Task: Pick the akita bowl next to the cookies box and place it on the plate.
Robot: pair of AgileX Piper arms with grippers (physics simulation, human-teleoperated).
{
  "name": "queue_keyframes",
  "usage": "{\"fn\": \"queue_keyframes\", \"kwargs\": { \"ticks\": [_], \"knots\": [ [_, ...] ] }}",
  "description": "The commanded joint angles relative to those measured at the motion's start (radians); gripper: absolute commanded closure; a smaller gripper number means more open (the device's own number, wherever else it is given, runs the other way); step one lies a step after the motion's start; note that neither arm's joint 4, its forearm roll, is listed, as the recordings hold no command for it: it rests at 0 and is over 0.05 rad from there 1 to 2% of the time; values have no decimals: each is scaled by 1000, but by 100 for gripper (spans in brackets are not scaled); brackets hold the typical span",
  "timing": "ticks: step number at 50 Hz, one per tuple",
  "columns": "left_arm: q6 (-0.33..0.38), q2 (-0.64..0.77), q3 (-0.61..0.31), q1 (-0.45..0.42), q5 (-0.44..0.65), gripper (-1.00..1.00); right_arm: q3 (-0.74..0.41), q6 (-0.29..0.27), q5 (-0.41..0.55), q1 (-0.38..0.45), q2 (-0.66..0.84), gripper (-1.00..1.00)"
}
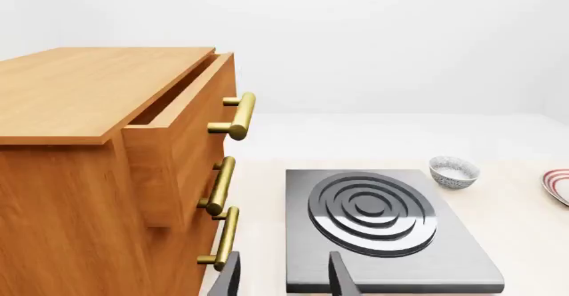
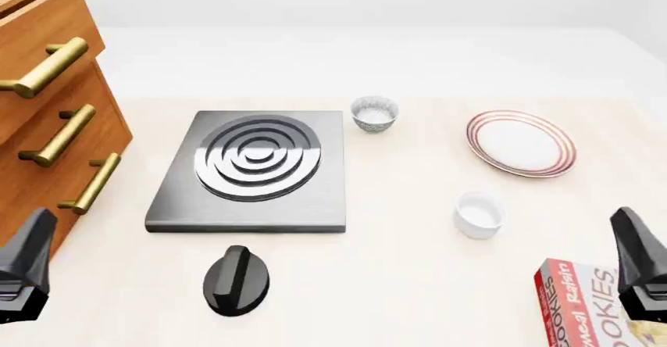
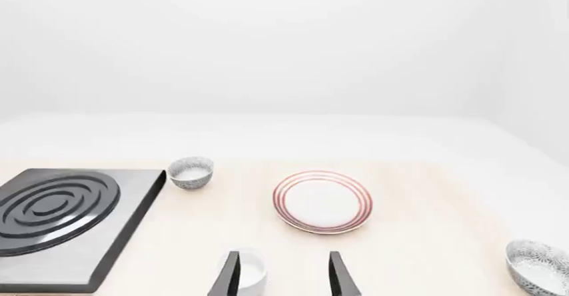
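1. Two speckled bowls share my pale beige desk (image 2: 417, 284). One akita bowl (image 3: 539, 267) shows only in the right wrist view, well to the right of the plate (image 2: 520, 142). I cannot see it in the front view, so I cannot confirm how close it sits to the cookies box (image 2: 586, 306).
2. That red box lies at the near right edge, partly cut off by the frame and partly behind my right arm.
3. The look-alike bowl (image 2: 374, 113) stands at the far right corner of the grey stove slab (image 2: 250, 172), apart from the plate.
4. A plain white cup (image 2: 479, 214) stands between the plate and the box, with bare desk all round it.
5. A black knob (image 2: 237, 280) sits just in front of the slab.
6. A wooden drawer cabinet (image 2: 47, 105) with brass handles walls off the left side; its top drawer (image 1: 182, 143) stands pulled out.
7. White walls close the room beyond the far edge.
8. My left tool (image 1: 282, 275) has its fingers spread, aimed over the slab beside the cabinet.
9. My right tool (image 3: 282, 273) is likewise spread, with the white cup showing between its fingers.
10. The widest free lane runs across the middle, from slab to plate.
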Motion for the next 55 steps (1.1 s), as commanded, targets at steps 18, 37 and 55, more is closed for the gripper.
{"fn": "queue_keyframes", "kwargs": {
  "ticks": [18, 37, 55],
  "knots": [
    [0, 0, 0, 0, 0, -100, -220, -43, -23, 46, 430, -100],
    [0, 0, 0, 0, 0, -100, -369, -76, 37, -90, 725, -100],
    [0, 0, 0, 0, 0, -100, -507, -94, 92, -265, 940, -100]
  ]
}}
